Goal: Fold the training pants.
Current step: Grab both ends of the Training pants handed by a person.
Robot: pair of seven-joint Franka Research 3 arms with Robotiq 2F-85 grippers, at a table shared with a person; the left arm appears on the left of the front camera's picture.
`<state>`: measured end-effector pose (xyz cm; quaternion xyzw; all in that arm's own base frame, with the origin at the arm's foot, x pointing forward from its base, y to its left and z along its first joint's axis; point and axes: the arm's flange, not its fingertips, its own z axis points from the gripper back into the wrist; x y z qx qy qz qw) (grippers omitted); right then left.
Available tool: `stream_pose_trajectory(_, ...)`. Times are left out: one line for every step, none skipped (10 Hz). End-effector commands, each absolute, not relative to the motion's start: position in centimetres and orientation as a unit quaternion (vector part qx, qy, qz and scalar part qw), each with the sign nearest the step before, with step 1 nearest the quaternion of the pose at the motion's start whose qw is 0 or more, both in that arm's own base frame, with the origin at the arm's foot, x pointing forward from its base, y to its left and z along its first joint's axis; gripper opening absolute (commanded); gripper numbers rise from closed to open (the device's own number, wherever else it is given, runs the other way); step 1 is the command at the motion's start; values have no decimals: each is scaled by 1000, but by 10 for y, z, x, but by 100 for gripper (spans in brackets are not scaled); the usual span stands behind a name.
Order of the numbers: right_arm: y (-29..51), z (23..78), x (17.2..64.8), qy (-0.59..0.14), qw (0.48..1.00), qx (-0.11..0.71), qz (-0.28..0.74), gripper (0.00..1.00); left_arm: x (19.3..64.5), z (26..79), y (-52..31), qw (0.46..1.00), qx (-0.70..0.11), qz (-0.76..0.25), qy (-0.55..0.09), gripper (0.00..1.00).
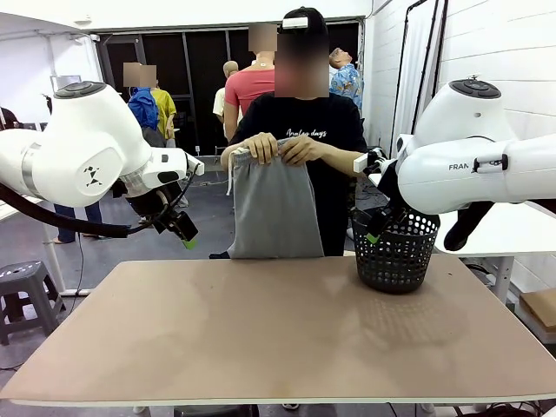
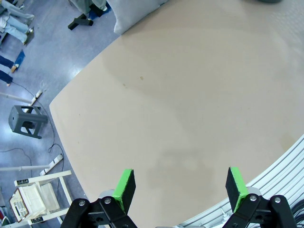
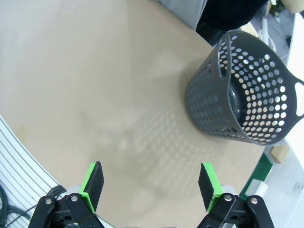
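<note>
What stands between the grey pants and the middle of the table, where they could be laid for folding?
Nothing visible does. A person holds the pants up at the far edge of the table. The black basket stands aside, on the robot's right.
</note>
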<state>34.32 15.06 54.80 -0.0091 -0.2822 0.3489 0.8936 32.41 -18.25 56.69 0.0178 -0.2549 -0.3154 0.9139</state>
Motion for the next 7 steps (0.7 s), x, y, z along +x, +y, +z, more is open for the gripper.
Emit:
stream_pose_trajectory(152,547,345,-284,893,-8,350,100,325,567,-182,913,17,-317,-258,100)
stream_pose_trajectory(152,547,345,-284,893,-8,350,100,325,567,-182,913,17,-317,-258,100)
stream_pose_trajectory(152,547,345,-284,893,-8,350,100,325,567,-182,913,17,-317,-258,100)
stream_pose_trajectory(152,547,345,-284,893,-8,350,100,325,567,-182,913,17,-317,-258,100)
stream_pose_trajectory(152,547,345,-284,893,-8,350,100,325,567,-182,913,17,-317,-258,100)
stream_pose_trajectory(152,547,345,-284,893,-8,350,100,325,567,-182,913,17,-317,-258,100)
stream_pose_trajectory(152,547,345,-284,893,-8,350,100,325,567,-182,913,17,-317,-258,100)
